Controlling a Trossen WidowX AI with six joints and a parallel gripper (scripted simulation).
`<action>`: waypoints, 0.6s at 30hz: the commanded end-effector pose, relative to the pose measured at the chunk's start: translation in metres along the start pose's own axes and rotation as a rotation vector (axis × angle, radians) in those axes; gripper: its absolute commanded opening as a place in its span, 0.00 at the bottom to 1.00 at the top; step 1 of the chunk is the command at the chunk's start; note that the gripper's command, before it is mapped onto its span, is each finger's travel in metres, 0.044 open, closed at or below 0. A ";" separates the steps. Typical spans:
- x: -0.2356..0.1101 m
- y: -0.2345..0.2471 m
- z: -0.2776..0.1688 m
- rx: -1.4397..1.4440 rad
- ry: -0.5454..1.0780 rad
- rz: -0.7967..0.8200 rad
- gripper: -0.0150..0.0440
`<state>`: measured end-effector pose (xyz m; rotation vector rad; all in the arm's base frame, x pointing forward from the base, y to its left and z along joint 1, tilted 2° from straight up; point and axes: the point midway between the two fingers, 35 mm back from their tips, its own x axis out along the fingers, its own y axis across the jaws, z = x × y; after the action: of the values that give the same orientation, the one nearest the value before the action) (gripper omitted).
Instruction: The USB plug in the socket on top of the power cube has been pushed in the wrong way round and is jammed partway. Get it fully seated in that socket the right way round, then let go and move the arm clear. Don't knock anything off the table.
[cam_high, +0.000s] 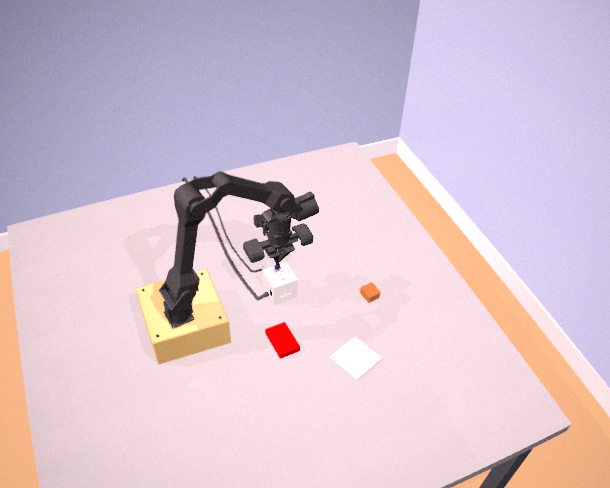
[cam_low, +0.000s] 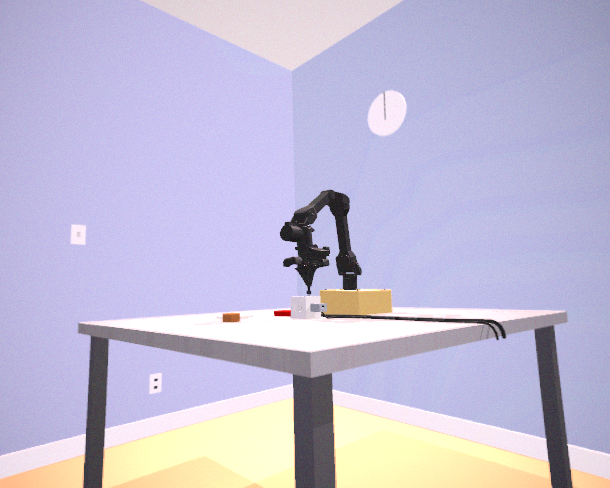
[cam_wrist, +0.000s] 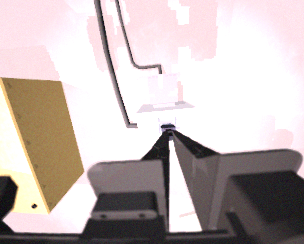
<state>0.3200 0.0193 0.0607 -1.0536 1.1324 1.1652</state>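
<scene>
The white power cube (cam_high: 281, 285) (cam_low: 303, 307) (cam_wrist: 165, 90) stands on the table (cam_high: 396, 407) (cam_low: 213, 335) in front of the arm's base. My gripper (cam_high: 277, 265) (cam_low: 308, 291) (cam_wrist: 170, 134) points straight down over the cube's top and is shut on the small dark USB plug (cam_wrist: 167, 126). The plug is partway into the socket on the cube's top face. In the wrist view the cube looks washed out, and its top socket cannot be made out. A second plug (cam_low: 318, 307) with a dark cable (cam_high: 228, 254) (cam_low: 417, 319) (cam_wrist: 112, 75) sits in the cube's side.
The tan base block (cam_high: 185, 325) (cam_low: 356, 301) (cam_wrist: 40, 145) stands left of the cube. A red flat block (cam_high: 282, 339) (cam_low: 281, 312), a white flat tile (cam_high: 355, 357) and a small orange block (cam_high: 370, 292) (cam_low: 230, 317) lie on the table in front and to the right.
</scene>
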 end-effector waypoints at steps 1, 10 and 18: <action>0.001 0.000 0.000 -0.004 -0.003 0.001 0.25; 0.002 0.000 0.000 -0.004 -0.003 0.001 0.25; 0.003 0.000 0.000 -0.004 -0.003 0.001 0.25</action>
<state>0.3200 0.0194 0.0586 -1.0537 1.1323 1.1653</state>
